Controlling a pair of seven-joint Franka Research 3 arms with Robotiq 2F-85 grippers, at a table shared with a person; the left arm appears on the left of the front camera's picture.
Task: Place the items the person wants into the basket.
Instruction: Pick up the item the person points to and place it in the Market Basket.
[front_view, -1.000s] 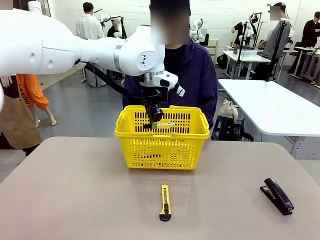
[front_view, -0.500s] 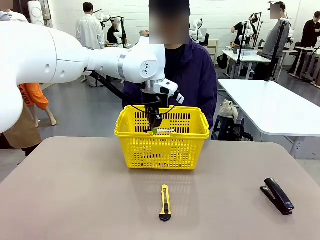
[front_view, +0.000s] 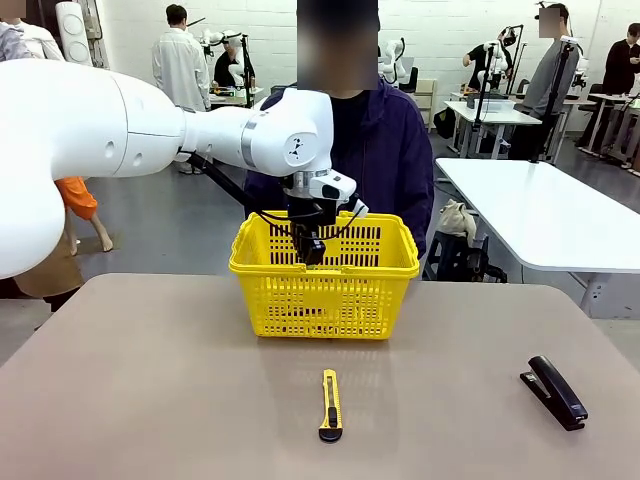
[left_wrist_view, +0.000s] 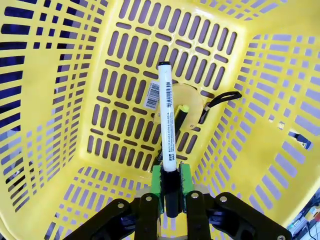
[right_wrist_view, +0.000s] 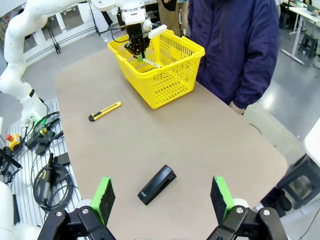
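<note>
The yellow basket (front_view: 352, 300) stands at the table's far side, in front of the person (front_view: 395, 150) in the dark jacket. My left gripper (front_view: 311, 252) reaches down inside it. Its green pads sit against the white marker with a black cap (left_wrist_view: 166, 115), which lies level above the basket floor (left_wrist_view: 117, 100). Under the marker, on that floor, lie the yellow tape measure (left_wrist_view: 189, 96) with its black loop and the slim black pen (left_wrist_view: 181, 119). In the right wrist view the marker (right_wrist_view: 151, 62) sticks out sideways from the left gripper. My right gripper (right_wrist_view: 162, 197) stands open above the table's near right part.
A yellow-and-black utility knife (front_view: 330, 403) lies at the table's near middle. A black stapler (front_view: 553, 392) lies at the right, below my right gripper (right_wrist_view: 157, 184). Bare tabletop surrounds both. A white table (front_view: 545, 215) stands beyond on the right.
My left gripper has sunk deeper into the basket with the marker, which the basket wall now hides in the front view. The knife and stapler stay put.
</note>
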